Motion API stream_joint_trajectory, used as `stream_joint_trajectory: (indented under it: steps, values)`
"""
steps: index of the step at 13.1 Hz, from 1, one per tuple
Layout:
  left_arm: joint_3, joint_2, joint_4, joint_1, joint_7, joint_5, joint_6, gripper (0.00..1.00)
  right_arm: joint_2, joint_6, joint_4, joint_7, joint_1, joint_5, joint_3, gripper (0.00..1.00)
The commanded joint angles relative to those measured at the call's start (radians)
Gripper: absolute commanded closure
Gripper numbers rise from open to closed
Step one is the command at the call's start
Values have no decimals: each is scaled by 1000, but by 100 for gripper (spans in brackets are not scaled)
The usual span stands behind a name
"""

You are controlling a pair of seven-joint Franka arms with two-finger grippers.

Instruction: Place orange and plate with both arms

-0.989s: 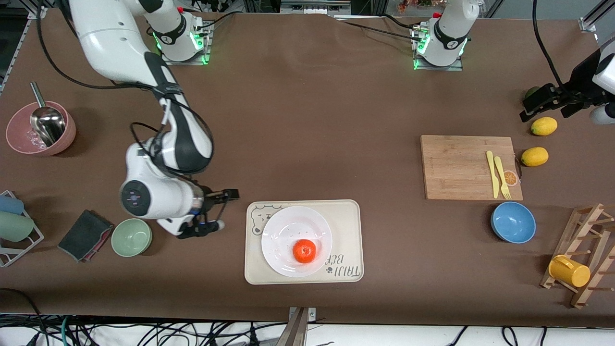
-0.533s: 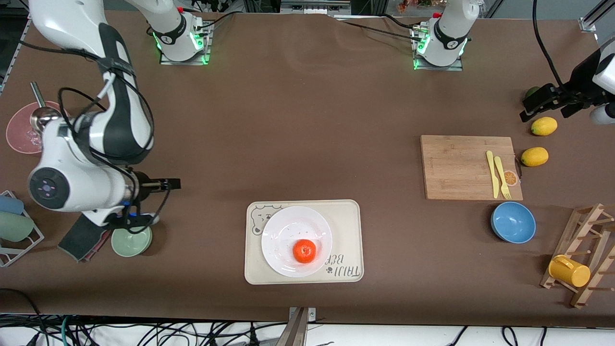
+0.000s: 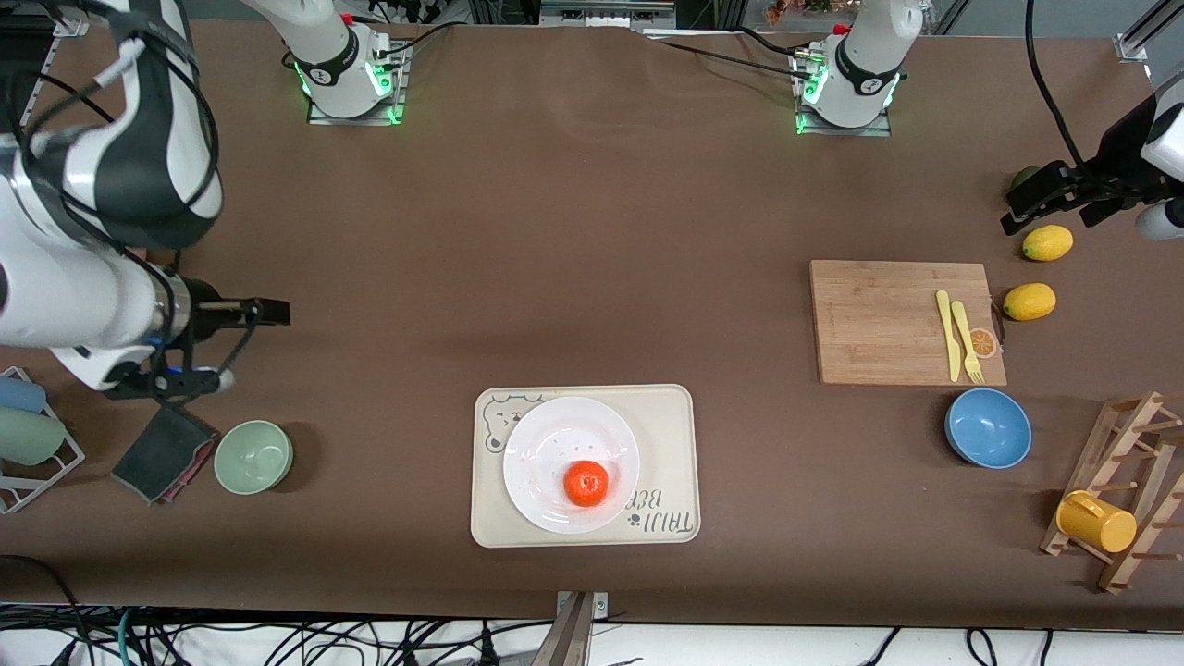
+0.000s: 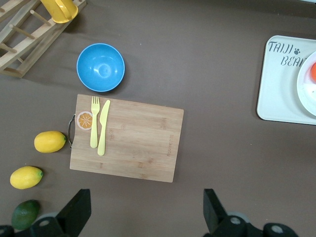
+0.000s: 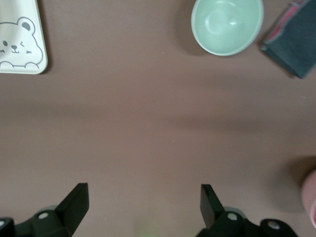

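Observation:
The orange (image 3: 586, 484) lies on the white plate (image 3: 555, 439), on the side nearer the front camera. The plate sits on a cream bear-print tray (image 3: 668, 416). My right gripper (image 3: 248, 346) is open and empty, up over bare table toward the right arm's end, well away from the tray; its wrist view (image 5: 143, 200) shows the tray's bear corner (image 5: 19, 39). My left gripper (image 3: 1054, 205) is open and empty, waiting over the lemons at the left arm's end. In the left wrist view (image 4: 145, 207) the plate (image 4: 306, 91) and the orange (image 4: 313, 73) are cut off by the picture's edge.
A cutting board (image 3: 888, 319) with a yellow knife and fork (image 3: 957, 338), two lemons (image 3: 1047, 242), a dark green fruit (image 3: 1022, 176), a blue bowl (image 3: 988, 427) and a rack with a yellow mug (image 3: 1096, 521) lie toward the left arm's end. A green bowl (image 3: 253, 456) and a dark cloth (image 3: 162, 453) lie below the right gripper.
My right arm has swung away from the tray toward its own end of the table and risen, and now hides the pink bowl. The left arm, orange and plate have not moved.

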Motion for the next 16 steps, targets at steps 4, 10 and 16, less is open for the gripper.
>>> stream_joint_trajectory:
  steps: [4, 10, 16]
  values:
    - [-1, 12, 27, 3, -7, -2, -11, 0, -329, -19, -272, 13, -147, -103, 116, 0]
    - [-1, 12, 27, 3, -7, -2, -11, 0, -410, -24, -293, 5, -227, -105, 137, 0]
    - [2, -3, 27, 32, -4, -4, -128, 0, -453, 36, -373, 19, -228, -105, 165, 0]
